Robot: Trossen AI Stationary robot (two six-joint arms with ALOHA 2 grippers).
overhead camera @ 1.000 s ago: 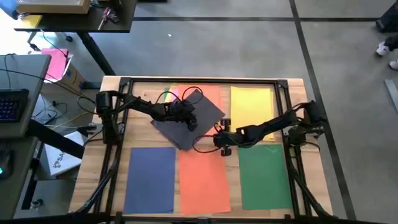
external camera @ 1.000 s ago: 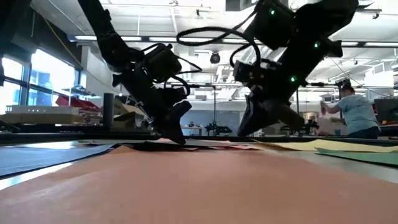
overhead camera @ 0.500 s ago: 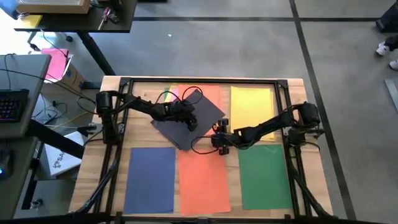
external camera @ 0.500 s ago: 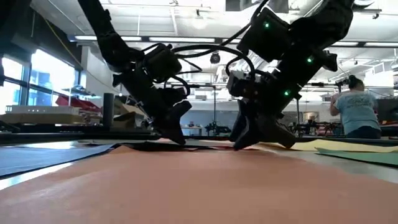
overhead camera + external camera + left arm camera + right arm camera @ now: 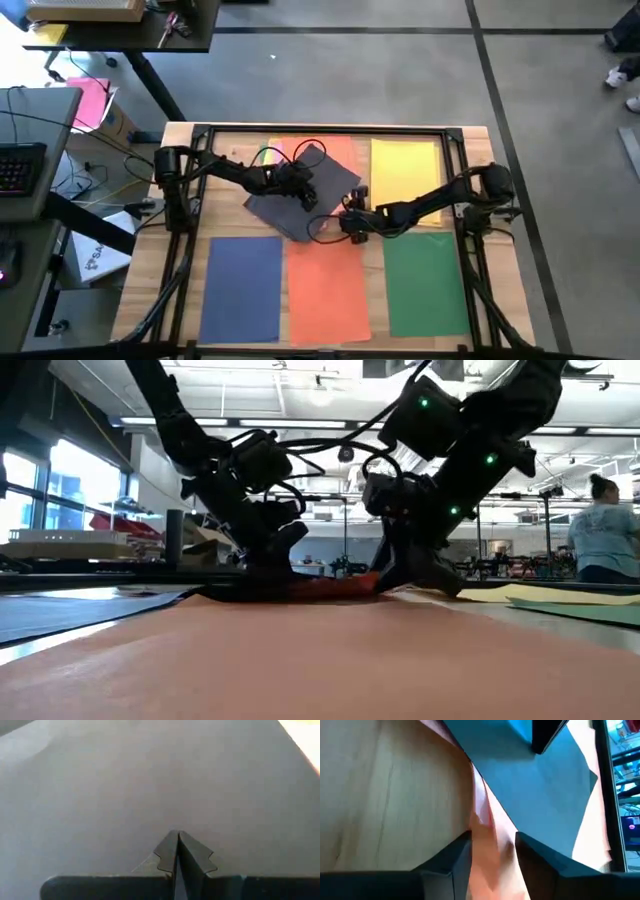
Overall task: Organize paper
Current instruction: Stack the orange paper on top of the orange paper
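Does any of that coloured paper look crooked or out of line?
Yes. The dark grey sheet lies turned at an angle on the pink sheet, while the blue, orange, green and yellow sheets lie square.

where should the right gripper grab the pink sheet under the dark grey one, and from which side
Grip the pink sheet at its exposed edge strip, which peeks out beside the dark grey sheet and looks slightly lifted off the table. Come in from the right, low and level; the right gripper is open with that edge between its fingers. The left gripper, shut, presses the grey sheet.
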